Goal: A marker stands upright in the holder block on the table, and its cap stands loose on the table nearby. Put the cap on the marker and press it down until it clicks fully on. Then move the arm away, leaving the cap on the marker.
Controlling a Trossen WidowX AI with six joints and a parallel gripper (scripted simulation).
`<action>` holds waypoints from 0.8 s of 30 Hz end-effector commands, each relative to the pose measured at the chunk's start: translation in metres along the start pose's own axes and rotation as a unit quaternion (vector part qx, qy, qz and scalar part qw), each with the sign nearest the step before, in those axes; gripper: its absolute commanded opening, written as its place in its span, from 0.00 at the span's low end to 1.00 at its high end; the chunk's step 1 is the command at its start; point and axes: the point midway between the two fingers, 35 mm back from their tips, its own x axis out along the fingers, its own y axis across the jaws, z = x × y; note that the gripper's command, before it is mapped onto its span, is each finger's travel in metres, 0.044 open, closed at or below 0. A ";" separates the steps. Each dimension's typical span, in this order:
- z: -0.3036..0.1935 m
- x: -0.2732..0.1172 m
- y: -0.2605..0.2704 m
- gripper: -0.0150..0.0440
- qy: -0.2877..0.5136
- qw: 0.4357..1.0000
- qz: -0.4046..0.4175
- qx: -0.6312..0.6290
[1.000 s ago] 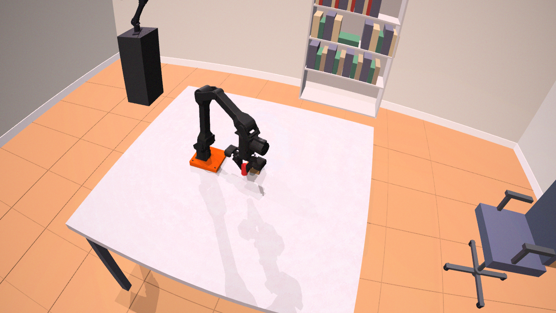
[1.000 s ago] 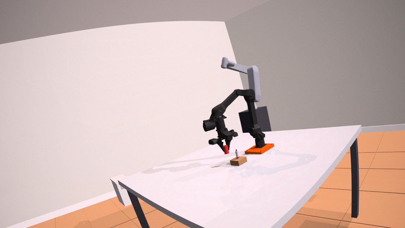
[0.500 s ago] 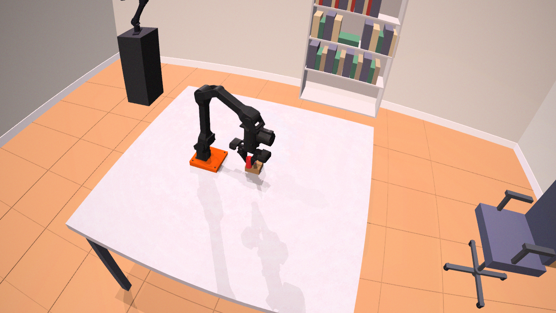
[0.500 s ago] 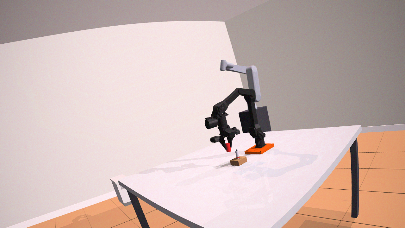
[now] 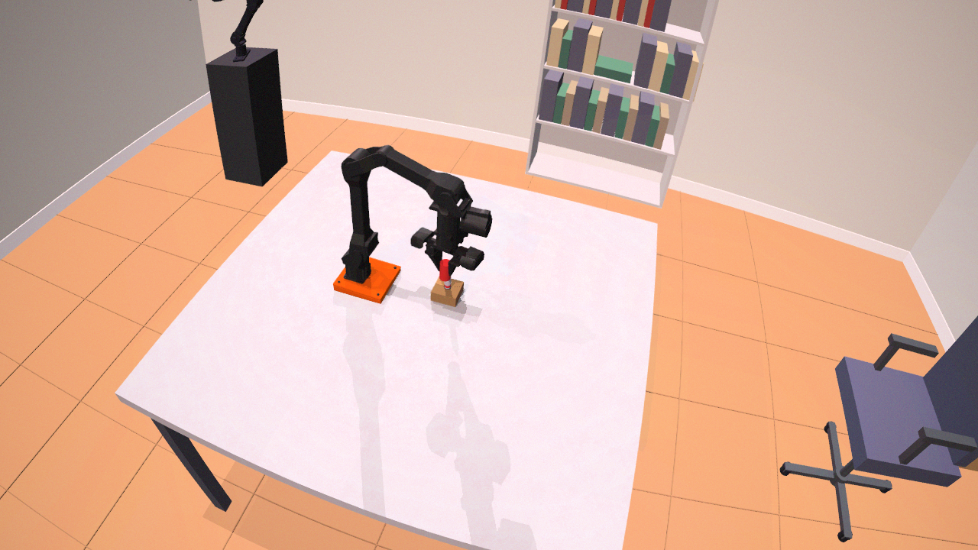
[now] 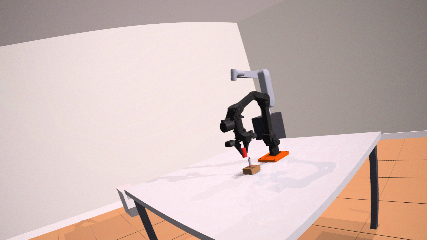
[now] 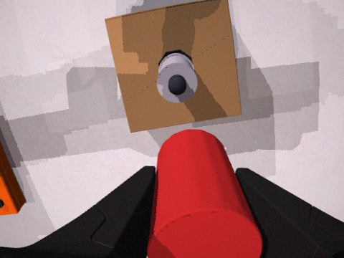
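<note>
My gripper [image 5: 444,268] [image 6: 244,151] [image 7: 195,178] is shut on the red cap and holds it in the air, slightly tilted. The red cap [image 5: 444,269] [image 6: 244,152] [image 7: 193,168] is above the height of the marker's tip and a little to one side of it, with a gap between them in the exterior view. The grey marker [image 6: 250,162] [image 7: 177,64] stands upright in the holder, its dark tip bare. In the top view the cap hides the marker's upper part. The brown holder block [image 5: 445,297] [image 6: 251,170] [image 7: 143,111] sits on the table.
The arm's orange base plate [image 5: 358,288] [image 6: 268,158] [image 7: 8,190] is bolted on the white table [image 5: 547,410] [image 6: 227,202] beside the holder block. A bookshelf [image 5: 594,179], a black pedestal [image 5: 246,116] and an office chair [image 5: 882,417] stand off the table.
</note>
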 end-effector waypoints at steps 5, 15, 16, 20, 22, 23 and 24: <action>0.018 -0.010 0.004 0.25 0.001 1.000 -0.003 0.001; 0.031 -0.014 0.008 0.25 0.000 1.000 -0.003 0.001; 0.031 -0.013 0.008 0.25 0.000 1.000 -0.003 0.001; 0.031 -0.010 0.008 0.25 0.000 1.000 -0.003 0.001; 0.031 -0.009 0.008 0.25 0.000 1.000 -0.003 0.001; 0.031 -0.008 0.007 0.25 0.000 1.000 -0.003 0.001; 0.031 -0.007 0.007 0.25 0.000 1.000 -0.003 0.001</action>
